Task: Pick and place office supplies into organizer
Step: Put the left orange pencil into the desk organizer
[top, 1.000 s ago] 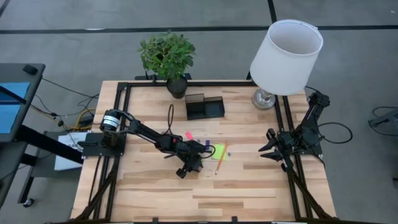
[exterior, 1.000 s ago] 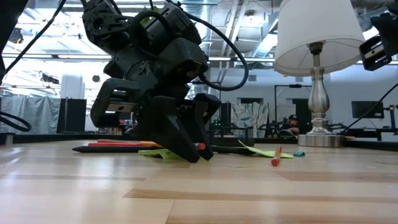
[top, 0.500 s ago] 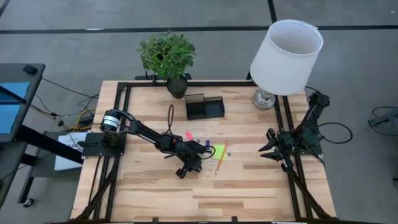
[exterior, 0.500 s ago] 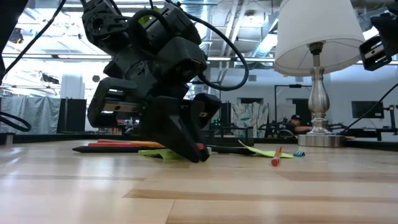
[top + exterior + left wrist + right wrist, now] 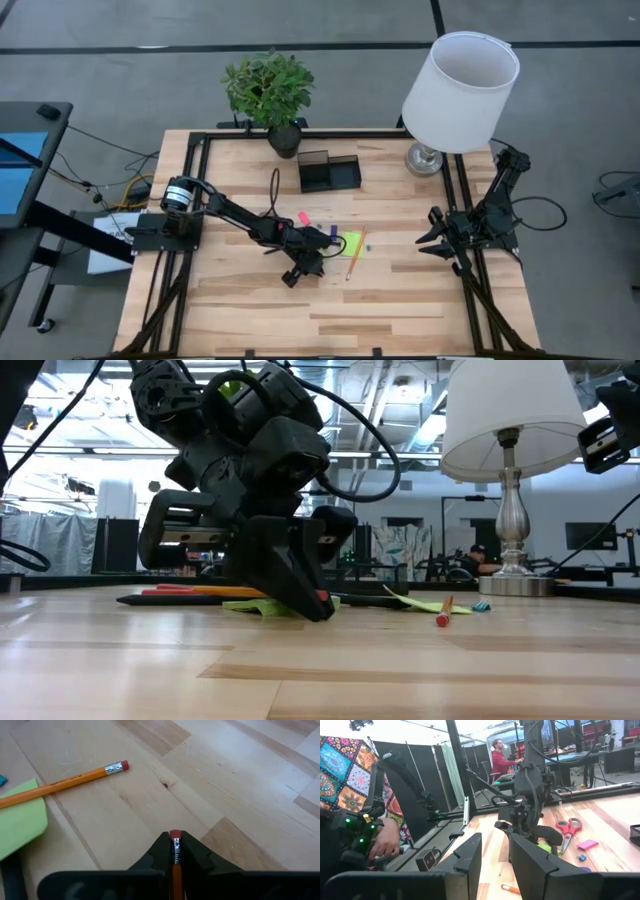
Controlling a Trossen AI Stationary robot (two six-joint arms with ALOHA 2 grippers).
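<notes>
Left end effector pinches thin orange pencil; red eraser tip.

Table: pale wood planks with a smooth, faintly satin finish, grain and small knots visible beneath my fingers, which are matt black plastic. Pencil between them: glossy orange paint, ribbed metal ferrule, dull red rubber eraser; the second pencil, upper left of the wrist frame, is alike. Sticky-note pad: matt lime paper. Lamp, upper right of the overhead frame: matt white cloth shade, polished metal base. Organizer: smoky dark plastic.
</notes>
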